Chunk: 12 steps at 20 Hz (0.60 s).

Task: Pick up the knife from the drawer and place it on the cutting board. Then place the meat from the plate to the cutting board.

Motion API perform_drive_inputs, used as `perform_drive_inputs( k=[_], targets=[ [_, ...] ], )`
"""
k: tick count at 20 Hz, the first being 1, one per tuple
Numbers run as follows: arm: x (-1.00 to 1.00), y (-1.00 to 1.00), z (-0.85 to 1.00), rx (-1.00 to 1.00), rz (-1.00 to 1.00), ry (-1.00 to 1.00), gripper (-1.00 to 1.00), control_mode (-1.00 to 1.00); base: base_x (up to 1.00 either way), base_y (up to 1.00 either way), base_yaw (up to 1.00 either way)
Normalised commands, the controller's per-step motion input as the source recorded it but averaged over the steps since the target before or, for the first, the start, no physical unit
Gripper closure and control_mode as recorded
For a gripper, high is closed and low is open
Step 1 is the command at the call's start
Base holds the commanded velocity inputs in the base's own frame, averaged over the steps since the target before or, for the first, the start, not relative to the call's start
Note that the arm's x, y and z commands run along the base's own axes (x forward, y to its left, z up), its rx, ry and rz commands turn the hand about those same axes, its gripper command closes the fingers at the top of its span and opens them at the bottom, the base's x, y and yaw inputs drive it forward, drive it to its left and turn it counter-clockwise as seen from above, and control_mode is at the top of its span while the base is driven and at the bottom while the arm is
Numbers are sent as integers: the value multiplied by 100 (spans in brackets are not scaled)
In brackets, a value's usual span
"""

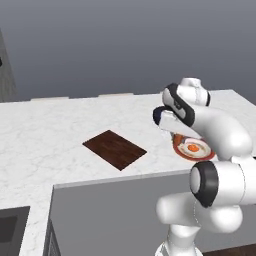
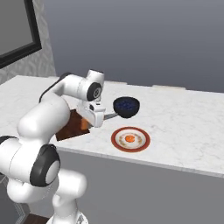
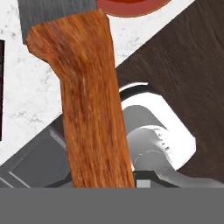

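Observation:
My gripper (image 2: 86, 121) is shut on the knife (image 3: 87, 100). Its orange wooden handle runs up the middle of the hand view to the grey blade (image 3: 57, 13). In the right base view the knife (image 2: 84, 126) hangs in the air to the right of the dark reddish-brown cutting board (image 2: 65, 130), which my arm partly hides. The whole cutting board (image 1: 115, 149) lies on the white counter. To its right stands the white plate (image 2: 141, 144) with an orange-red rim, and the orange meat (image 2: 130, 138) sits in its middle. The drawer is out of view.
A dark blue bowl (image 2: 126, 106) stands on the counter behind the plate, close to my hand. The marble counter (image 1: 50, 130) ends in a front edge above grey cabinet fronts (image 1: 110, 215). A dark sink (image 1: 10, 225) lies at the lower left.

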Motion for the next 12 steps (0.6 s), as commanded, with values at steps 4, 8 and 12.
perform_drive_inputs(
  k=[4, 8, 12],
  targets=[
    [40, 26, -13, 0, 56, 0, 100, -100, 0, 0, 0],
    [34, 2, -20, 7, 63, -1, 100, -100, 0, 0, 0],
    [3, 22, -12, 16, 68, 0, 100, -100, 0, 0, 0]
  ],
)
